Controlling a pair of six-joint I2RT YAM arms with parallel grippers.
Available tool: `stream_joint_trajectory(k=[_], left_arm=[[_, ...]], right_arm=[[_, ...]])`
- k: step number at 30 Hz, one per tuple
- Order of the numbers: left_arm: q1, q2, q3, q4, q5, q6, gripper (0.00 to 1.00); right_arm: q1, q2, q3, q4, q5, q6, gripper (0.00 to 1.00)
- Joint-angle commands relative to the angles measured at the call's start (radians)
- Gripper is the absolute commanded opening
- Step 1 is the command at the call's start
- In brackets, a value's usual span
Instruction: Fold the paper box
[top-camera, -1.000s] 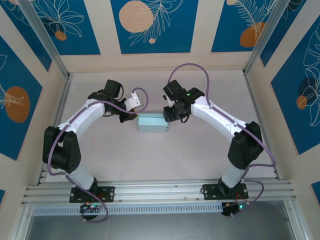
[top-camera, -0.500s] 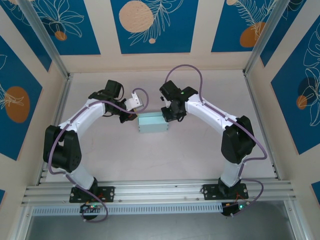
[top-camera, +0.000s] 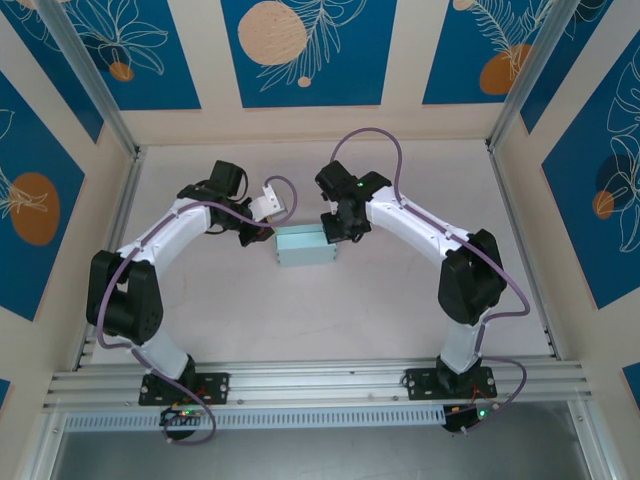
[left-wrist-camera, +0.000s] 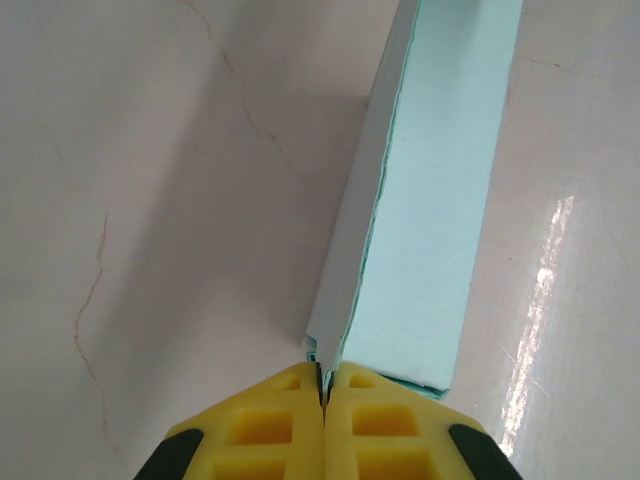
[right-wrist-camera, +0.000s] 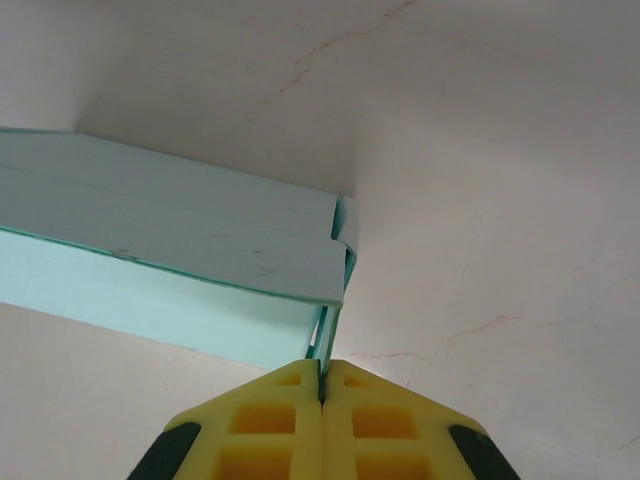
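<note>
The paper box (top-camera: 303, 245) lies as a shut, long mint block on the table (top-camera: 330, 310), midway between the side edges and nearer the far edge. Its walls hide the inside. The left gripper (left-wrist-camera: 322, 385) has its yellow fingers pressed together on the thin card edge at the box's left end. The right gripper (right-wrist-camera: 321, 375) likewise pinches the small end flap at the right end.
</note>
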Motion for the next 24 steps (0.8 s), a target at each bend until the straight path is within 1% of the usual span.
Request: stream_joint_trajectory(k=[1, 10, 18, 21, 23, 24], left_arm=[[-0.013, 0.021, -0.006, 0.023, 0.011, -0.027, 0.00], [-0.014, 0.022, -0.015, 0.052, 0.018, -0.048, 0.00], [-0.014, 0.024, -0.018, 0.051, 0.004, -0.050, 0.00], [-0.014, 0.020, -0.021, 0.060, -0.009, -0.074, 0.00], [-0.014, 0.018, -0.017, 0.066, -0.014, -0.105, 0.05], [-0.014, 0.016, -0.017, 0.071, -0.016, -0.128, 0.12]], right_arm=[[0.015, 0.021, 0.011, 0.005, -0.008, 0.032, 0.00], [0.043, 0.039, 0.034, 0.018, -0.029, 0.064, 0.00], [0.045, 0.057, 0.032, -0.008, 0.019, 0.074, 0.00], [0.041, 0.064, 0.020, -0.022, 0.048, 0.085, 0.00], [0.043, 0.064, 0.008, -0.019, 0.049, 0.084, 0.00], [0.047, 0.063, 0.004, -0.015, 0.051, 0.082, 0.00]])
